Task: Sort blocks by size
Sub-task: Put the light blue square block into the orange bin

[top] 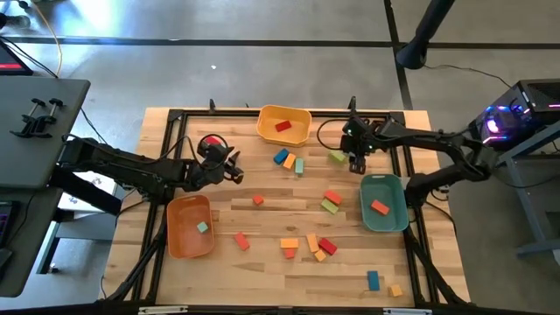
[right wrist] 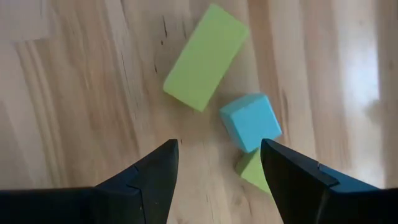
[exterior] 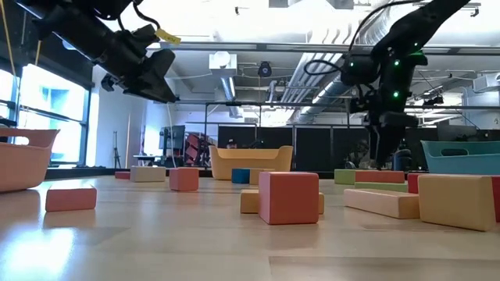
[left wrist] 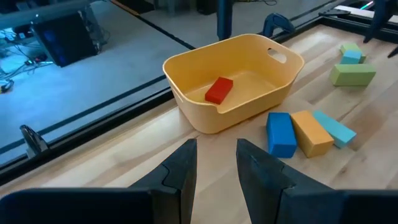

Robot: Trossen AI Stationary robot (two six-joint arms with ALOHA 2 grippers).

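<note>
Wooden blocks lie scattered on the table. A long green block (right wrist: 205, 57), a light-blue cube (right wrist: 250, 122) and a second green block (right wrist: 255, 169) lie flat, close together, under my right gripper (right wrist: 217, 165). It hangs open above them, pointing down, and touches nothing; it stands near the far right (top: 357, 162). My left gripper (left wrist: 216, 165) is open and empty. It is raised at the table's left (top: 234, 171) and looks toward the yellow bin (left wrist: 186, 93), which holds a red block (left wrist: 219, 89). Blue (left wrist: 280, 133), orange (left wrist: 311, 132) and teal (left wrist: 334, 127) blocks lie side by side near that bin.
An orange bin (top: 178, 229) at the near left holds a small teal block (top: 202, 227). A teal bin (top: 389, 220) at the right holds an orange block (top: 379, 207). More blocks lie mid-table (top: 331, 201) and toward the near edge (top: 311, 245). A black frame (top: 175, 114) runs round the table.
</note>
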